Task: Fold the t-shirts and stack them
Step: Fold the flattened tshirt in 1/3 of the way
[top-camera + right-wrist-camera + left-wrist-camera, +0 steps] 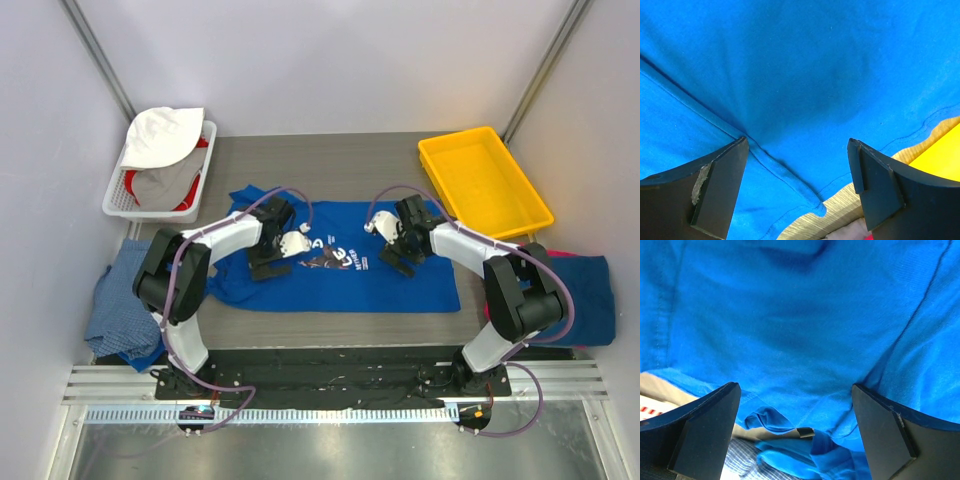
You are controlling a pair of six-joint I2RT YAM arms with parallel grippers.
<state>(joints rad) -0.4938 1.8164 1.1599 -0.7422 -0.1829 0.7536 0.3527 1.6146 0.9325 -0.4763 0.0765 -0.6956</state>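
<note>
Wood-grain table (340,160) under everything. Royal blue t-shirt (400,285) spread flat across it, directly beneath the left gripper (795,390) and the right gripper (797,145), chest print (330,257) between the two. Outward of the right gripper, a yellow tray (440,190). Outward of the left gripper, a white basket (150,214) piled with cloth, and more blue cloth (115,310) nearer the arm base.

Left gripper: jaws at full spread, nothing held, close above the fabric beside a bunched fold (775,420). Right gripper: also wide apart and empty, poised over a seam (780,172) near the hem.

Likely trouble from here:
- On the left, pinching extra layers at that bunched fold.
- On the right, closing short of the hem and catching only a shallow tuck, prone to slipping out mid-fold.
- Lifting unevenly and skewing the crease.
</note>
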